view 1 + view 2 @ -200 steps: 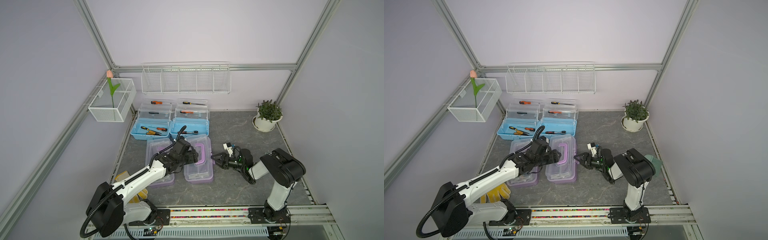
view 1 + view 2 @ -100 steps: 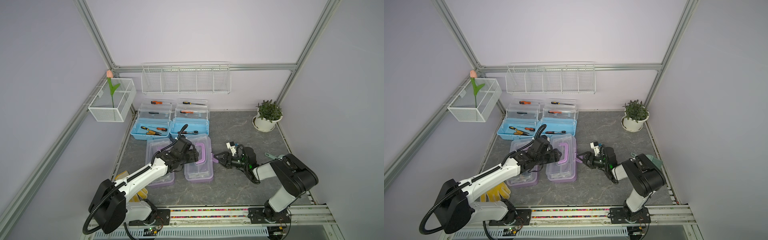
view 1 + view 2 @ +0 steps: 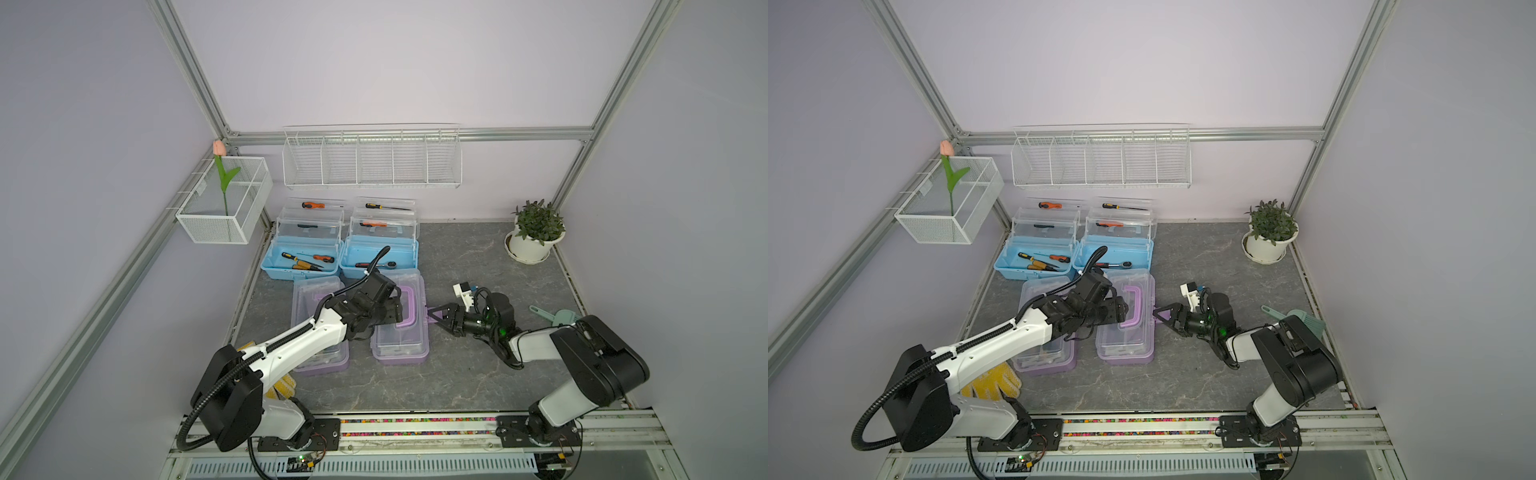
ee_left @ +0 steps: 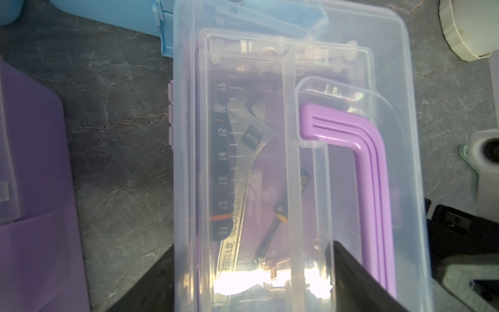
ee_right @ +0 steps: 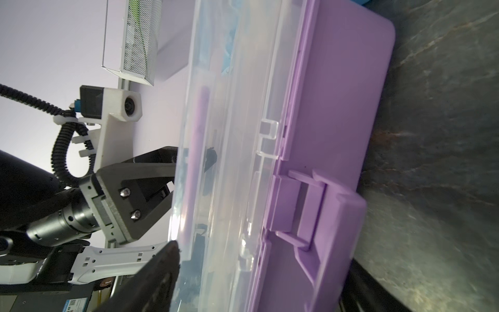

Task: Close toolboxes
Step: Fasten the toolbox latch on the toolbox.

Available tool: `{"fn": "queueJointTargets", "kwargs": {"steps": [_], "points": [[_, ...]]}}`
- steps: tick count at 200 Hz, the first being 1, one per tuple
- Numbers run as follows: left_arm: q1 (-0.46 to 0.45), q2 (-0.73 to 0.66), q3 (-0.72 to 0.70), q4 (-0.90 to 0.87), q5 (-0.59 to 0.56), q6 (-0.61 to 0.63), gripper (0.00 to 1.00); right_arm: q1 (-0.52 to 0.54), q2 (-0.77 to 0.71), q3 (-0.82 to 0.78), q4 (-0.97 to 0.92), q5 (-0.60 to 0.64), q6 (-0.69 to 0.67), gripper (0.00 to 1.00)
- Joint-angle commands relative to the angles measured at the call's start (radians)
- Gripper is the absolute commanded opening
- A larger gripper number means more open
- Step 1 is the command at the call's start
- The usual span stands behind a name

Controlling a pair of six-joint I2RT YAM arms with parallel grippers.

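Two purple toolboxes lie in front with their clear lids down: the right one (image 3: 401,336) (image 3: 1127,345) and the left one (image 3: 313,291), which my left arm partly hides. Behind them two light blue toolboxes (image 3: 299,262) (image 3: 380,253) stand open with tools inside. My left gripper (image 3: 395,313) (image 4: 253,244) is open over the right purple lid (image 4: 297,81), beside its purple handle (image 4: 351,151). My right gripper (image 3: 434,318) (image 5: 262,259) is open at that box's front. Its latch (image 5: 324,210) hangs loose between the jaws.
A potted plant (image 3: 536,232) stands at the back right. A teal scoop (image 3: 552,318) lies near my right arm. Yellow gloves (image 3: 992,382) lie by the left arm's base. White wire baskets (image 3: 372,162) (image 3: 224,203) hang on the walls.
My right arm's elbow has swung out to the right and lower, while its gripper stayed at the purple toolbox's front. The left arm has hardly moved.
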Motion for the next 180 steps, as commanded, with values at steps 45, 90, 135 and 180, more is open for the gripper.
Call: {"fn": "queueJointTargets", "kwargs": {"steps": [45, 90, 135, 180], "points": [[-0.025, 0.106, -0.024, -0.132, 0.004, 0.017, 0.70, 0.009, -0.126, 0.023, -0.195, 0.046, -0.129, 0.85], [-0.031, 0.123, -0.015, -0.119, 0.011, 0.018, 0.70, 0.017, -0.149, 0.033, -0.252, 0.059, -0.167, 0.71], [-0.045, 0.130, -0.009, -0.113, 0.011, 0.017, 0.70, 0.022, -0.149, 0.043, -0.261, 0.060, -0.178, 0.59], [-0.049, 0.139, 0.000, -0.114, 0.013, 0.026, 0.70, 0.024, -0.159, 0.063, -0.317, 0.076, -0.197, 0.44]]}}
